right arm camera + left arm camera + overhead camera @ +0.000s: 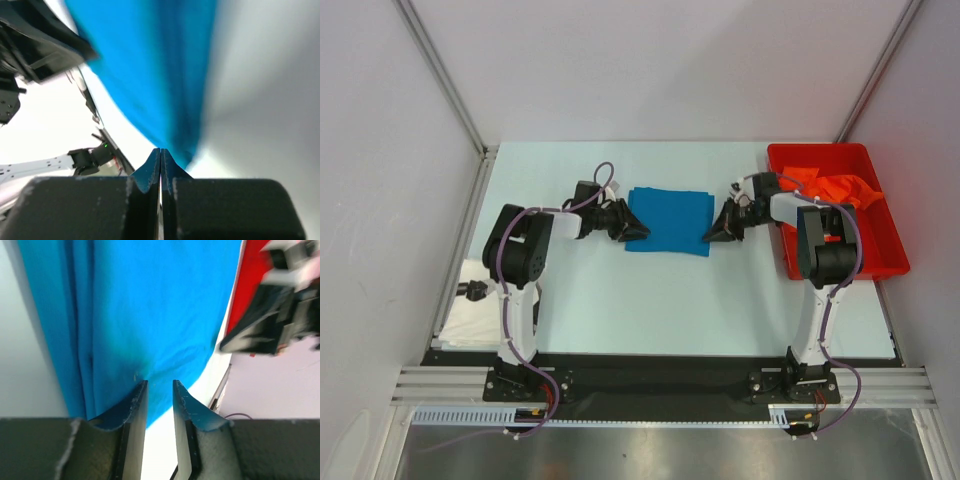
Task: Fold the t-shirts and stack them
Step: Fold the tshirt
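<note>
A bright blue t-shirt (668, 222) lies folded into a flat rectangle in the middle of the table. My left gripper (632, 230) is at its left edge, low over the table. In the left wrist view that gripper (160, 383) is open by a narrow gap, the blue t-shirt (150, 305) just past its tips and white table between the jaws. My right gripper (718, 233) is at the shirt's right near corner. Seen from its own wrist, the right gripper (160, 150) is shut, jaws pressed together, the blue cloth (150, 65) right beyond them. An orange t-shirt (832, 186) lies crumpled in the bin.
The red plastic bin (886, 262) stands at the table's right edge, just behind the right arm. Grey walls close in the back and both sides. A folded white t-shirt with a black print (472, 291) lies at the left edge, beside the left arm.
</note>
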{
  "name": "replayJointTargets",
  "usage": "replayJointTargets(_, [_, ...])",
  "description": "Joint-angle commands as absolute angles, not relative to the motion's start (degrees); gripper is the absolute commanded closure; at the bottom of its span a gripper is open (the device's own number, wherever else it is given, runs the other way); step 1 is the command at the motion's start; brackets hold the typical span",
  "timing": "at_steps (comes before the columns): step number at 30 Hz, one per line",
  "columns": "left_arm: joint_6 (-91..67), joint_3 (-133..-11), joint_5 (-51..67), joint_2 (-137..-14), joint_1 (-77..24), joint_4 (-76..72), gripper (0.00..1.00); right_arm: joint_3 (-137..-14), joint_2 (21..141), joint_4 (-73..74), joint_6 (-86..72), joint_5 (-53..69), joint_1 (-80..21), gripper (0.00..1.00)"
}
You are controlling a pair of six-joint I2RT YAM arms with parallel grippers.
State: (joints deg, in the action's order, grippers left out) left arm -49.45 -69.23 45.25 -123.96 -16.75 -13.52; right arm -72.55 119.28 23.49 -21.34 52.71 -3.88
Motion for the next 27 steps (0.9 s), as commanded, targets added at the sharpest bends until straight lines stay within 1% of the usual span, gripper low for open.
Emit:
replayJointTargets(1, [-42.81, -70.57, 43.86, -115.77, -16.35, -4.60, 0.68, -81.46, 115.48, 28.39, -18.72, 51.15, -8.86, 1.00])
replayJointTargets(4, [-40.00, -72.68, 44.12, -115.22, -16.00, -0.81, 0.67, -86.82, 120.29, 28.04, -21.00, 53.61, -14.12, 1.00])
replayJointTargets(8, [-40.95, -72.43, 46.58, -118.64, -15.64, -1.23, 0.67, -92.98, 128.38, 26.55, -23.46, 54.84, -18.36, 1.00])
replayJointTargets(11, [-42.18, -70.41, 47.63, -121.28, -15.82, -4.03, 0.67, -93.08, 131.74, 21.30, -27.41, 56.60, -18.98, 1.00])
replayJointTargets(14, [-40.53, -68.48, 46.15, -121.73, -15.82, -4.13, 0.68, -90.71, 132.36, 21.00, -27.08, 57.48, -18.72, 1.00])
replayJointTargets(18, [-37.27, -66.10, 43.60, -121.20, -15.82, -1.58, 0.69, -82.73, 129.21, 23.12, -22.77, 55.73, -16.18, 1.00])
replayJointTargets(21, [-35.25, -64.43, 42.54, -120.50, -15.82, -0.44, 0.71, -75.51, 124.20, 24.78, -20.05, 53.45, -11.79, 1.00])
replayJointTargets(23, [-34.63, -63.29, 42.28, -118.57, -15.82, -0.44, 0.71, -74.45, 119.72, 29.32, -15.68, 51.78, -9.67, 1.00])
replayJointTargets(24, [-34.54, -62.93, 42.19, -117.61, -15.82, 1.04, 0.71, -74.62, 118.14, 31.10, -14.60, 48.98, -9.23, 1.00])
replayJointTargets(26, [-33.93, -62.75, 41.23, -113.66, -15.82, 2.72, 0.69, -75.41, 113.92, 34.44, -12.93, 46.16, -9.40, 1.00])
replayJointTargets(27, [-33.49, -62.93, 40.61, -112.08, -15.82, 4.81, 0.68, -76.45, 112.60, 34.98, -12.75, 43.01, -9.93, 0.97])
